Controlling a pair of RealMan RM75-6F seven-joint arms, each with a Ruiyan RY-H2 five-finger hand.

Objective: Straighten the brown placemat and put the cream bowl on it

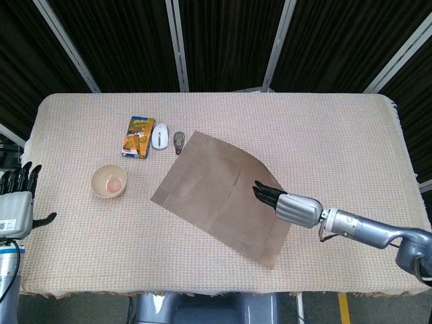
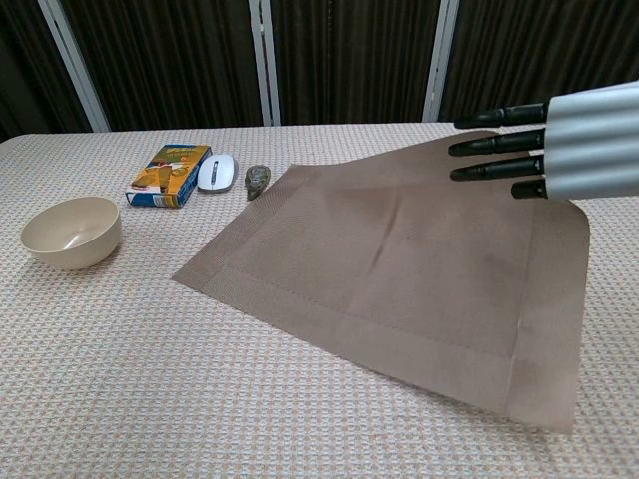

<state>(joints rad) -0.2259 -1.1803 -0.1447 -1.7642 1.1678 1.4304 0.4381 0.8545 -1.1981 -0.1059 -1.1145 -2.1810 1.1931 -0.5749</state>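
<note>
The brown placemat lies askew in the middle of the table, and its right side lifts off the cloth. My right hand holds that raised right edge, its dark fingers stretched flat over the top of the mat; the thumb is hidden below. The cream bowl stands upright on the cloth to the left, well apart from the mat. Beyond the table's left edge my left hand hangs with its fingers spread, holding nothing.
Left of the mat's far corner sit an orange and blue box, a white mouse and a small grey object. The woven tablecloth covers the whole table.
</note>
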